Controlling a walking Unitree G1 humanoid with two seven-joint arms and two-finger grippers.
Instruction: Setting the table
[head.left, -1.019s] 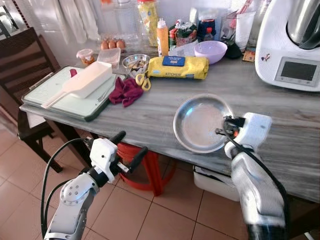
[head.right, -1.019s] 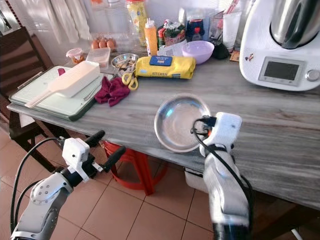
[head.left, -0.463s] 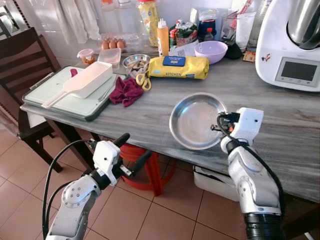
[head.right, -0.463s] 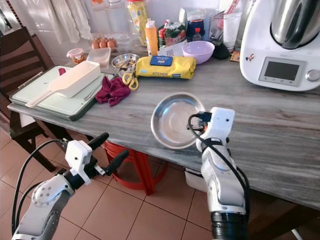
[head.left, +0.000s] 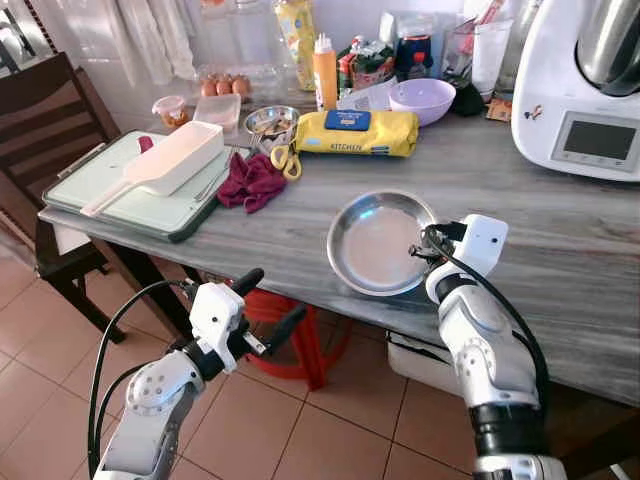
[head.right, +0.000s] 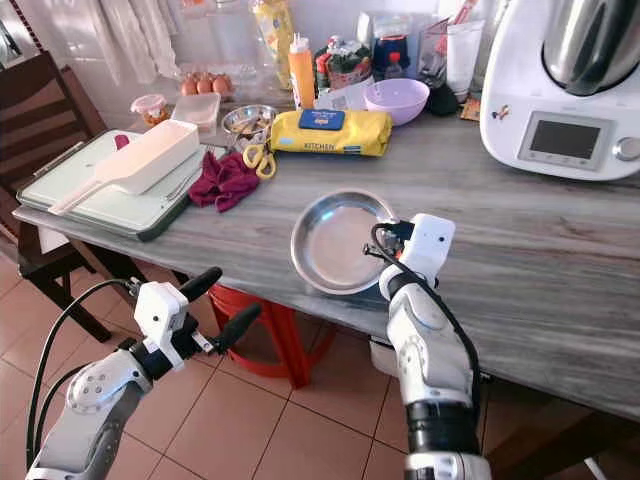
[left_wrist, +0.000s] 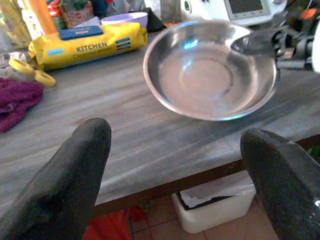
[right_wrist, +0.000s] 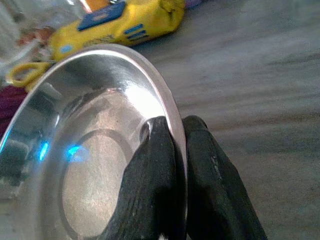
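A round steel plate is held near the front edge of the grey wooden table. My right gripper is shut on the plate's right rim, one finger inside and one outside, as the right wrist view shows with the fingers pinching the rim of the steel plate. My left gripper hangs open in front of the table edge, over the tiled floor. In the left wrist view its two fingertips frame the steel plate.
A green tray with a white scoop sits at the table's left end, beside a maroon cloth and yellow scissors. Further back are a yellow kitchen pack, a purple bowl and bottles. A white appliance stands right. A red stool is under the table.
My right gripper has carried the steel plate a little to the left and nearer the table's front edge. The left arm has barely moved.
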